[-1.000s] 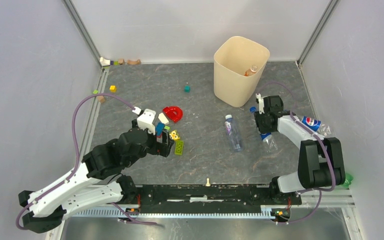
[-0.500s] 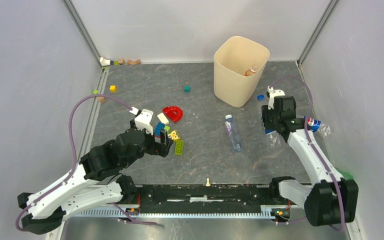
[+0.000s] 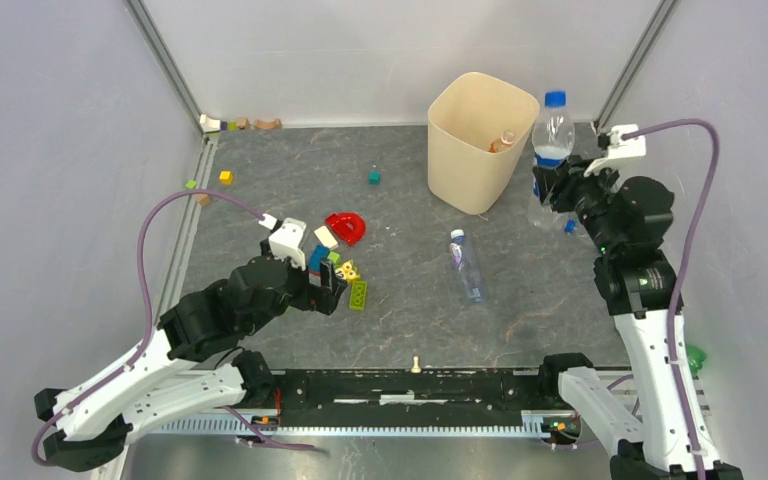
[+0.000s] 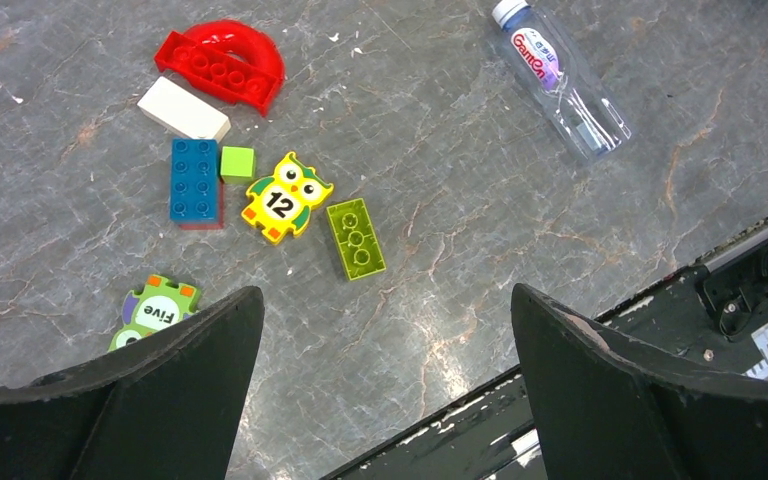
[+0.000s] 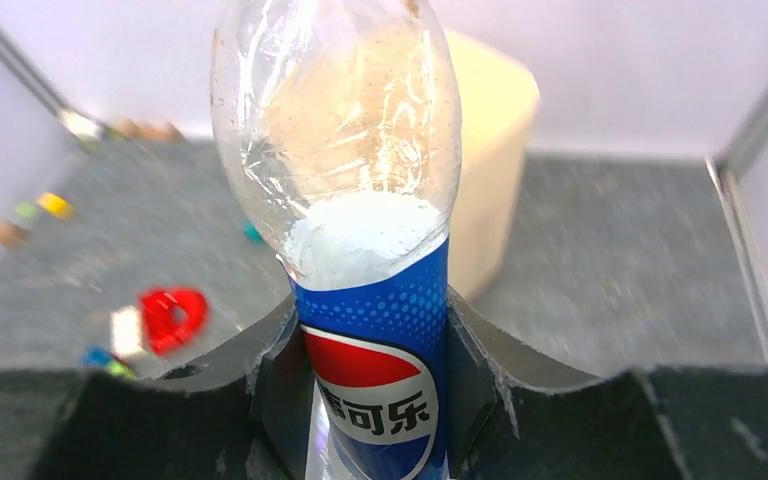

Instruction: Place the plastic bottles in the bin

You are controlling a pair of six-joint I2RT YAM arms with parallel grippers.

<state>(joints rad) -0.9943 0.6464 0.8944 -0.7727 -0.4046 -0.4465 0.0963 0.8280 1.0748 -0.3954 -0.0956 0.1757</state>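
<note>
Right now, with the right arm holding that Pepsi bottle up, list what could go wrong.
1. The right gripper clamps the Pepsi bottle at its label, most of it above the jaws; the plastic could tilt or slip.
2. It hangs beside the bin, not over the opening; a release here would likely miss, and a low swing may hit the rim.

1. Bin (image 3: 465, 175) mouth open from above; small bottle (image 3: 503, 141) inside, by its right wall.
2. Right of bin: right gripper (image 3: 550, 188) clamping upright Pepsi bottle (image 3: 552, 140) blocks that side (frame post (image 3: 632, 65) near, to its far right).
3. Floor (image 3: 520, 300) round lying bottle (image 3: 466, 265) bare to near & right.
4. Left of it: toy bricks (image 4: 195, 180) clutter the spot under left gripper (image 4: 385, 295), jaws wide; bare strip betw. bricks & bottle.
</note>
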